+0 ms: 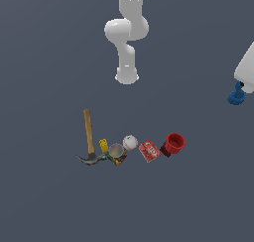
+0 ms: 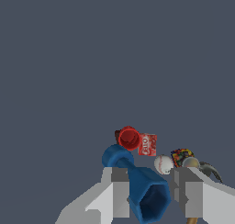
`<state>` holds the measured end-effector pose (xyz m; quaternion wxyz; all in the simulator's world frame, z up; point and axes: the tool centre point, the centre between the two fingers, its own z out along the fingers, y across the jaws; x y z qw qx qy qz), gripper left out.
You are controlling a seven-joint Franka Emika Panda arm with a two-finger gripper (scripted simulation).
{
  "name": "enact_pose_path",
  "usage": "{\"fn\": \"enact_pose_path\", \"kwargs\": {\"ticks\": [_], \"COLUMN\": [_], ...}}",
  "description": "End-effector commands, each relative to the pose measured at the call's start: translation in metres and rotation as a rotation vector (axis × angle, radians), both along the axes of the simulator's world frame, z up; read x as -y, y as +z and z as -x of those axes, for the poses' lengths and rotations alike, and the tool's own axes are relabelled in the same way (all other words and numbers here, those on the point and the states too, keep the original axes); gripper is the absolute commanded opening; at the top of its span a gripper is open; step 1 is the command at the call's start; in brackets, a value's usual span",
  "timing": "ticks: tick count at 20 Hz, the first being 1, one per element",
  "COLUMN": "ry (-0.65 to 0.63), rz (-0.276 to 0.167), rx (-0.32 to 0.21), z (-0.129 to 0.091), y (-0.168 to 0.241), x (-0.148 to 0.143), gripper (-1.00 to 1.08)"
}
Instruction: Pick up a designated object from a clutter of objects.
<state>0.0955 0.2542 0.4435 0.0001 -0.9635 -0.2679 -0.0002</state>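
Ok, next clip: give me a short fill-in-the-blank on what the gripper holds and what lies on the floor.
1. The gripper is shut on the ____ piece.
2. The red cup lies at the row's end toward the exterior view's ____.
3. The white baseball sits between the tin can and the red ____.

Missing words: blue; right; box

exterior: high, looking down | wrist: past gripper [image 2: 149, 195] | shared: clutter [image 1: 130, 149]

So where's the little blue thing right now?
The blue piece is in the end effector, at the exterior view's right edge, apart from the row of clutter; the red cup is nearest.
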Motion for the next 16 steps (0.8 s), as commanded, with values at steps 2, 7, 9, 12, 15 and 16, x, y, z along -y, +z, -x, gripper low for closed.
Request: {"fn": "enact_pose_path", "kwargs": {"ticks": [2, 7, 9, 12, 15, 16], "ry": [0.0, 0.0, 0.0, 0.0, 0.0, 0.0], "rz": [0.0, 0.0, 0.0, 0.0, 0.0, 0.0], "rx": [0.0, 0.0, 0.0, 0.0, 0.0, 0.0], "z": [0.0, -0.001, -0.002, -0.004, -0.007, -0.009], "y": [0.001, 0.001, 0.003, 0.006, 0.01, 0.012], "x": [0.0, 0.0, 0.001, 0.002, 0.004, 0.005], "gripper": [-1.0, -1.0, -1.0, -1.0, -1.0, -1.0]}}
